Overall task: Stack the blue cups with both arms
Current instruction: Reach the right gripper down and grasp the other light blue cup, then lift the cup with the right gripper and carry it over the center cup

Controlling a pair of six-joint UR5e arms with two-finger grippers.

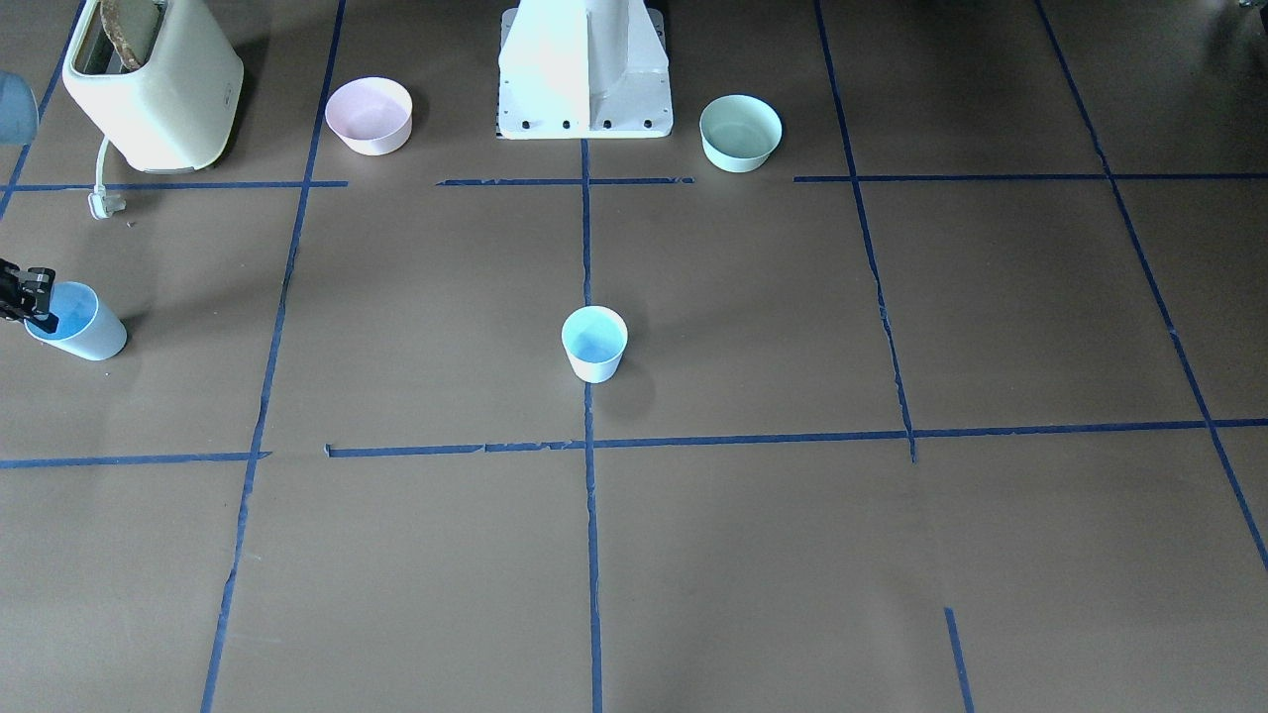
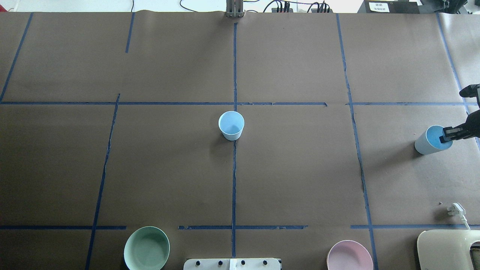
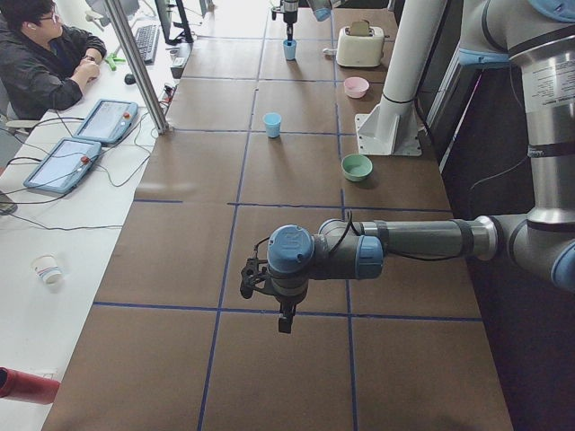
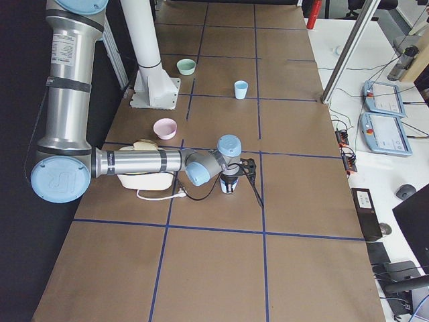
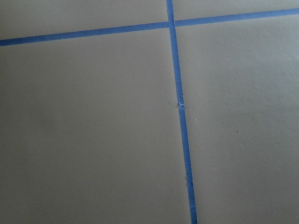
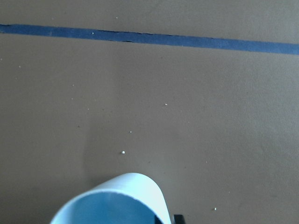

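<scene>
Nothing is stacked yet. The right gripper (image 2: 447, 134) is at the rim of one blue cup (image 2: 427, 142), far right of the white pedestal (image 1: 584, 69). The other blue cup (image 2: 231, 125) stands alone before the pedestal. I cannot tell how open the left gripper (image 3: 285, 319) is.

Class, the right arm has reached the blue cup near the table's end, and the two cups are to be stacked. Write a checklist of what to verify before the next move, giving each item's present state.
1. Right gripper at the end cup rim, one finger apparently inside: ok.
2. Grip closed firmly on that cup: cannot tell.
3. Centre cup upright, mouth open, nothing inside: ok.
4. Pink bowl and mint bowl off the line between the cups: ok.
5. Left gripper placed at the centre cup: not ok; it hangs over bare table far from it.
</scene>
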